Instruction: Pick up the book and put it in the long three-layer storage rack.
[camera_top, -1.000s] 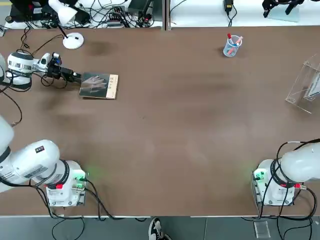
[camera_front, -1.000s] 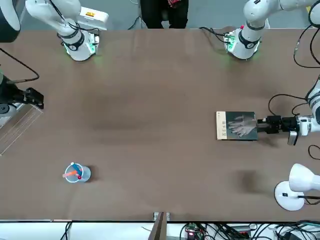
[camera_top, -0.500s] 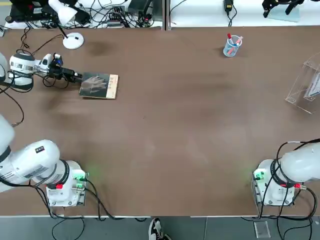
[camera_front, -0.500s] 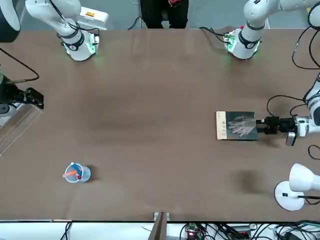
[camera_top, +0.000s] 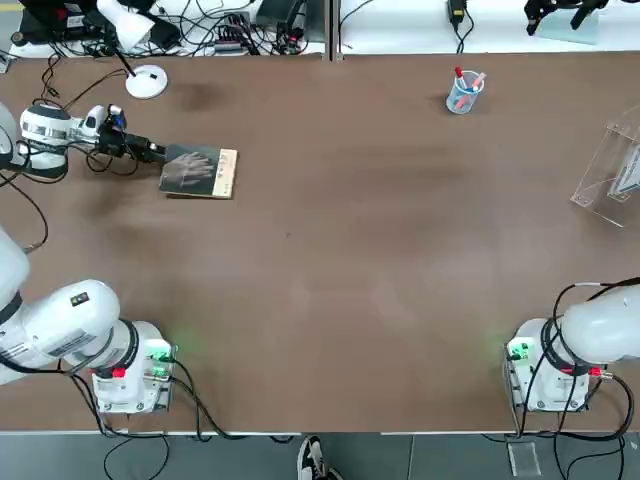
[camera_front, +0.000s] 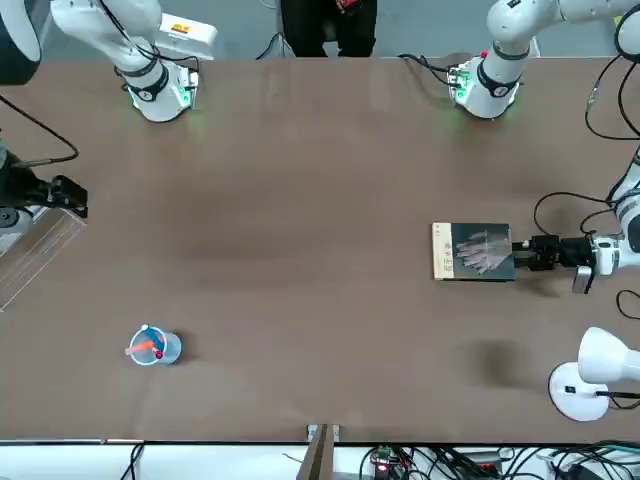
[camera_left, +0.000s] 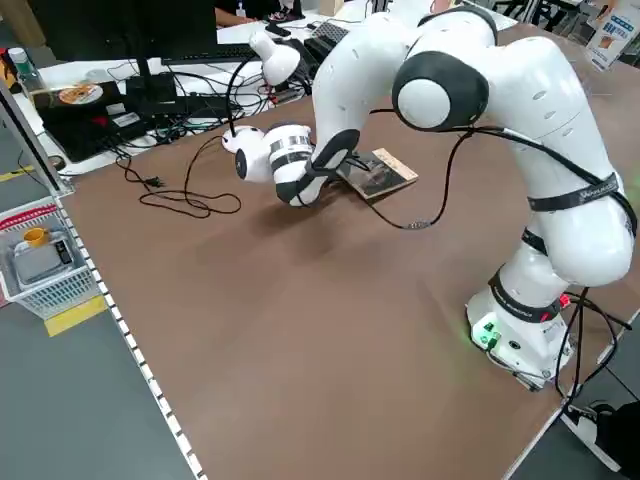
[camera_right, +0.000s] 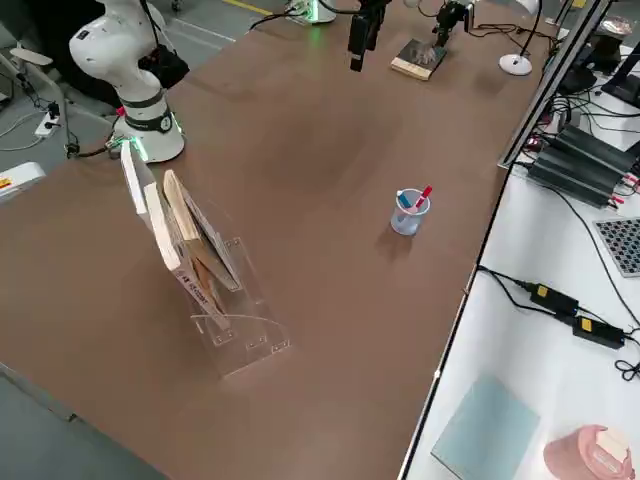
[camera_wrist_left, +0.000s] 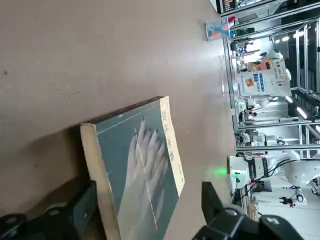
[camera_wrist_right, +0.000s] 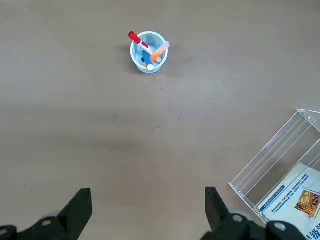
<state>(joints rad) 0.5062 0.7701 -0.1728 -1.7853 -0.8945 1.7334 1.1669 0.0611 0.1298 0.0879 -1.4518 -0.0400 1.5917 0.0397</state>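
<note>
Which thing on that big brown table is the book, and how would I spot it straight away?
Start at the white desk lamp at the table's far left corner. Just nearside of it the left tool reaches a thick flat rectangle: the book. It alone lies flat, dark grey-green with a pale hand picture and a tan edge strip.

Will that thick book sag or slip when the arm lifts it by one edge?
The book looks thick, so it shouldn't droop. Its cover seems smooth, so it might slip. Lying flat on the table, it won't roll.
</note>
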